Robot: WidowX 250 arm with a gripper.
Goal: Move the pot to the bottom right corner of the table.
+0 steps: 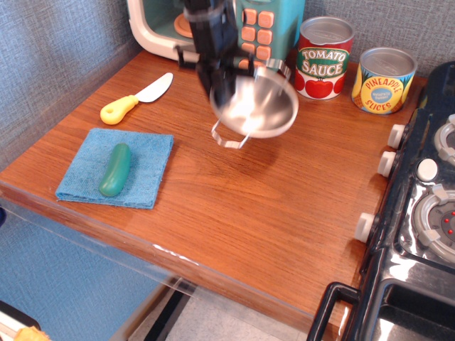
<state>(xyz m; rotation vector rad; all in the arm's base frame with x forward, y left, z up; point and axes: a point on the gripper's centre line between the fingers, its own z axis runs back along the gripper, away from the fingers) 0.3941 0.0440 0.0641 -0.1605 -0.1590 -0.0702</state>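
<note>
The pot (259, 108) is a shallow shiny steel pan with wire loop handles. It hangs lifted and tilted above the back middle of the wooden table (234, 206), blurred by motion. My gripper (222, 87) is shut on the pot's left rim, with the black arm coming down from the top of the view. The near wire handle (229, 136) points toward the front.
A tomato sauce can (324, 57) and a pineapple can (383, 79) stand at the back right. A toy microwave (213, 25) is at the back. A yellow-handled knife (136, 98) and a blue cloth (117, 167) with a green pickle (115, 169) lie left. A black toy stove (419, 213) borders the right.
</note>
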